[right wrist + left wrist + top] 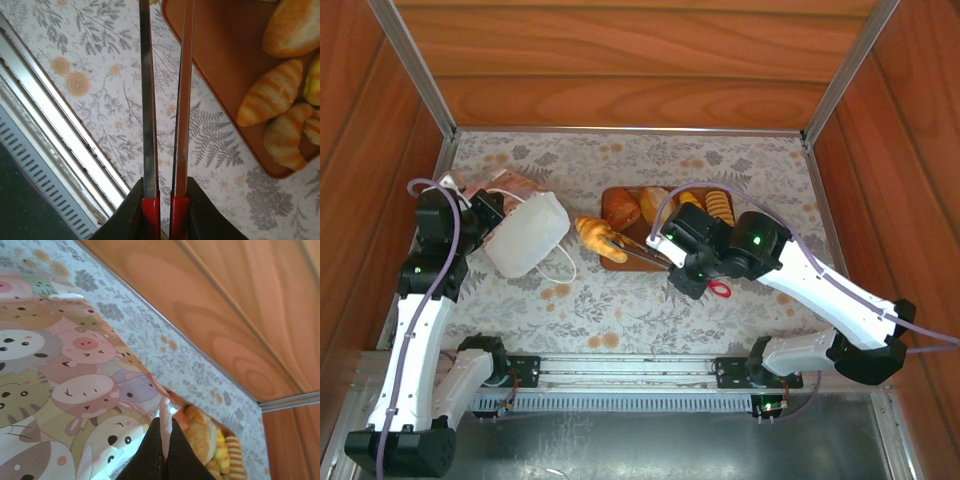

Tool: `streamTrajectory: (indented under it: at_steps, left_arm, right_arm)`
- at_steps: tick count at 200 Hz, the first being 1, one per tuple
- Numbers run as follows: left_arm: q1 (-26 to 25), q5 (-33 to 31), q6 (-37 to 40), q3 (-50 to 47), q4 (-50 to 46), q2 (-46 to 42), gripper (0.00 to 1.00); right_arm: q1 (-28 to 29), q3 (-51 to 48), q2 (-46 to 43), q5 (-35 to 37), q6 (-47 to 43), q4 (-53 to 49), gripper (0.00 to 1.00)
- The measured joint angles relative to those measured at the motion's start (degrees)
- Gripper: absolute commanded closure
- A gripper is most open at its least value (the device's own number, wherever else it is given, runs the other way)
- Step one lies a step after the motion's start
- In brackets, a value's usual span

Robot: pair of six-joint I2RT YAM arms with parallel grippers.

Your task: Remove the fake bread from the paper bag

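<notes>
From above, the paper bag (pixel 525 235) is held up in the air left of the tray (pixel 642 236), the left claw (pixel 488 215) closed on its end farthest from the tray, while the right claw (pixel 678 262), clamped on metal tongs (pixel 640 254), holds one croissant (pixel 595 235) of the fake bread in their tips just left of the tray. At the left wrist the fingers (pixel 150 455) press together on a thin white bag edge (soft paper, easy to tear, I think). At the right wrist the bread (pixel 270 95) on the tray (pixel 225 75) looks light, hard and glossy, likely slippery: best pinched across the thick middle.

Brown tray (pixel 225 50), metal tongs (pixel 147 100), floral tablecloth (pixel 620 300)
</notes>
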Motion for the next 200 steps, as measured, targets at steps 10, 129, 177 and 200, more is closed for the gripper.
streamTrajectory:
  at_steps: [10, 129, 177, 200]
  left_arm:
    - [0.0, -0.83, 1.44, 0.02, -1.77, -0.83, 1.0]
    - [0.02, -17.25, 16.63, 3.13, -16.85, -11.93, 1.0]
    - [0.02, -14.64, 15.28, 3.58, -16.72, -7.21, 1.0]
    - [0.0, -14.14, 14.67, 3.67, -16.46, -6.95, 1.0]
  right_arm:
    - [0.0, -0.07, -0.26, 1.01, -0.13, -0.92, 0.8]
    - [-4.79, -7.91, 0.57, 3.32, -1.81, -0.55, 0.8]
    - [-8.37, -9.14, 3.45, 3.34, -7.52, -0.39, 0.8]
    - [-9.09, -9.25, 5.79, 3.96, -10.95, -0.2, 0.79]
